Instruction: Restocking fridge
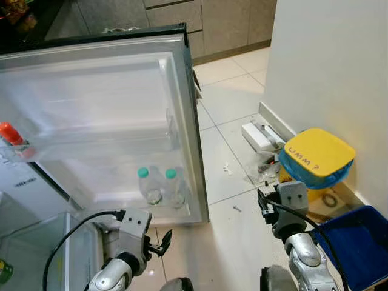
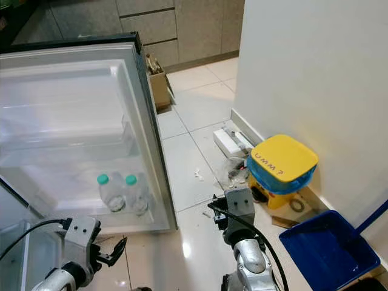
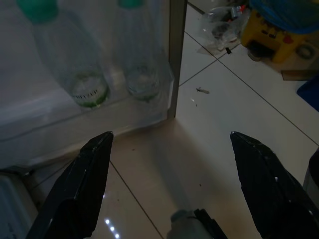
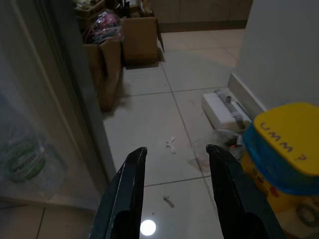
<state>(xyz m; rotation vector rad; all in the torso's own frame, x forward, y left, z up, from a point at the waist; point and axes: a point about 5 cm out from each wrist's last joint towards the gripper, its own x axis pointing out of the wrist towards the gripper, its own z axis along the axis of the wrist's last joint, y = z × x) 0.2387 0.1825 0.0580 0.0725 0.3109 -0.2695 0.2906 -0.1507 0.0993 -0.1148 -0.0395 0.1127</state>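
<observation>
Bottles [image 1: 160, 187] stand upright in fridge door [image 1: 103, 121] shelf, just ahead of left claw [image 1: 159, 242], spread empty; right claw [image 4: 174, 191], also spread empty, farther off.

The fridge door [image 1: 103, 91] is seen swung wide open, its white inner face and clear shelves exposed; two clear water bottles [image 1: 162, 188] with green caps are stood upright side by side, just apart or perhaps touching, in the lowest door shelf [image 1: 91, 203]; an orange-capped bottle [image 1: 12, 136] is kept in a higher shelf, largely cut off.
</observation>
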